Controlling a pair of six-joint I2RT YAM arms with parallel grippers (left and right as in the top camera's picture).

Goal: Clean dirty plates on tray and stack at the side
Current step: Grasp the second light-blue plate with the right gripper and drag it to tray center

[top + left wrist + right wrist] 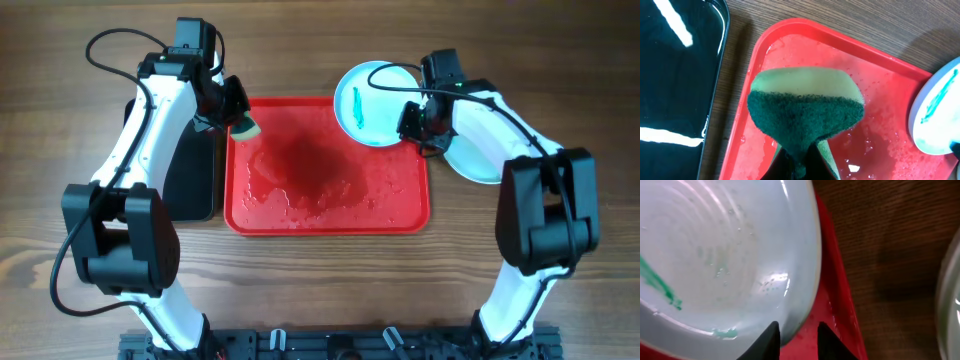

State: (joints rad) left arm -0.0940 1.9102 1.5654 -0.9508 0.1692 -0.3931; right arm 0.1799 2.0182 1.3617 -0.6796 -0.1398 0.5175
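Note:
A pale aqua plate (375,105) with a teal-green smear sits tilted over the far right corner of the wet red tray (330,215). My right gripper (412,118) is part open at its right rim, one finger inside and one outside the edge (796,340). The plate (715,255) fills the right wrist view, with the tray's rim (835,305) beside it. My left gripper (238,118) is shut on a green and yellow sponge (246,127) above the tray's far left corner. In the left wrist view the sponge (805,105) hangs over the tray (790,30), with the plate (935,115) at the right edge.
A pale plate (470,165) lies on the wooden table right of the tray, partly under my right arm; its edge shows in the right wrist view (950,305). A black tray (190,170) lies left of the red tray, also in the left wrist view (675,75).

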